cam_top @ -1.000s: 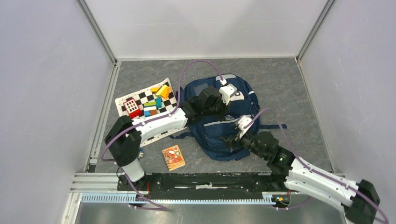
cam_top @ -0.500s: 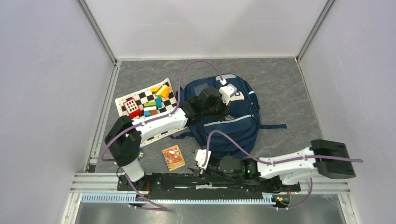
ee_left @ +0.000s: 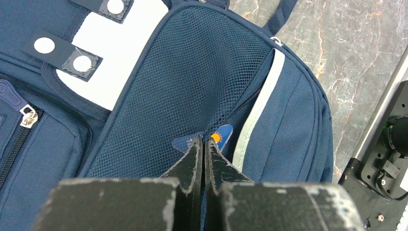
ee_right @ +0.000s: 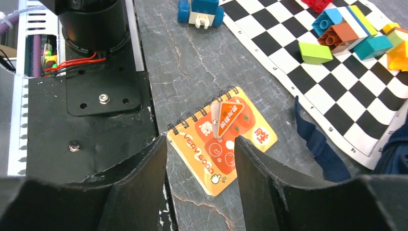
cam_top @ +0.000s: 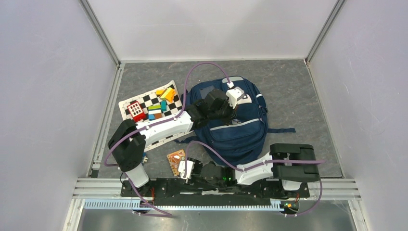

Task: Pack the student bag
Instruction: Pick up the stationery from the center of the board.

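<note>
A black-and-white checkered mat (cam_top: 144, 103) lies flat at the left of the dark, marble-veined tabletop (cam_top: 288, 86). It carries a cluster of studded plastic blocks (cam_top: 161, 103) in red, orange, yellow, green, teal and brown. Just off the mat's near edge, the right wrist view shows a small blue-and-white toy car (ee_right: 199, 10).

Nearer the arm bases lies a small orange notebook (ee_right: 222, 138) with a wire spiral along one edge. Its glossy cover reads "VERY GOOD" beside a thumbs-up drawing and bears an orange triangle. The other printed characters are too small to read. The right gripper (ee_right: 200, 142) hovers over the notebook with its jaws spread wide, one on either side of the cover's near corner and not touching it.

The backpack (cam_top: 243, 132) lies flat at the middle of the tabletop, just right of the mat, with one strap trailing off to the right. It is navy woven fabric with pale grey stripes, a white patch with black tabs and round white studs, a metal zip pull and a navy mesh pocket. The left gripper (ee_left: 202, 143) rests on that mesh pocket beside a grey stripe, its jaws closed to a thin slit. A small blue tab with an orange dot sits at their tips. I cannot tell whether any fabric is pinched.
</note>
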